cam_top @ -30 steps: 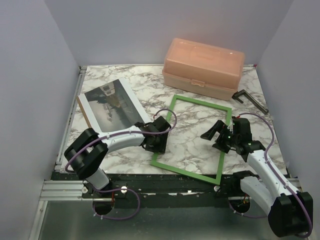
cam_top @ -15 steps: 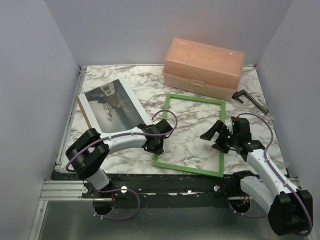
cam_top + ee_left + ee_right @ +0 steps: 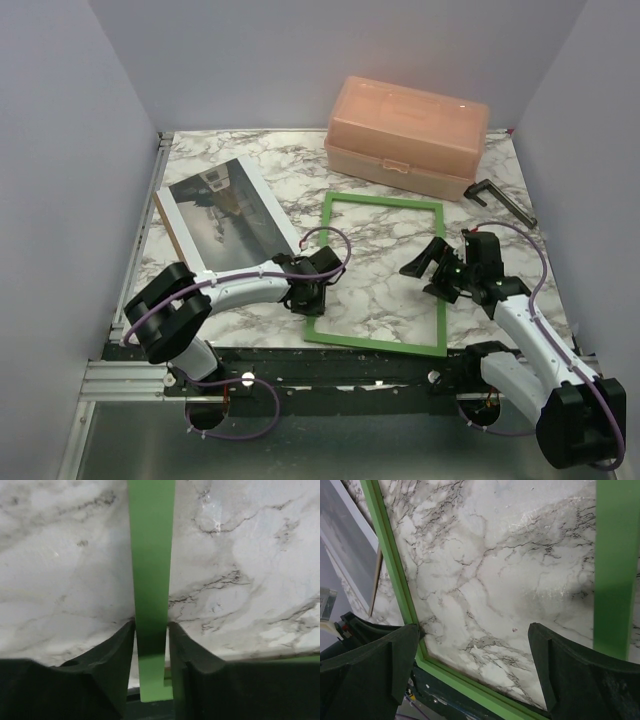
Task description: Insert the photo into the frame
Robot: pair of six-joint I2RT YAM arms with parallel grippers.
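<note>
While the left gripper [image 3: 150, 630] is pinching the left bar of the thin bright green rectangular frame [image 3: 385, 203] on the marble table [image 3: 250, 160], the right gripper [image 3: 430, 272] is hovering wide open and empty above its right bar. The large grey misty paper photo [image 3: 222, 210] is lying outside it, to the left, so inserting it is not yet done.

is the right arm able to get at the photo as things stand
Probably not easily: the photo lies far left beyond the frame, and the left gripper, shut on its rail, sits between.
</note>
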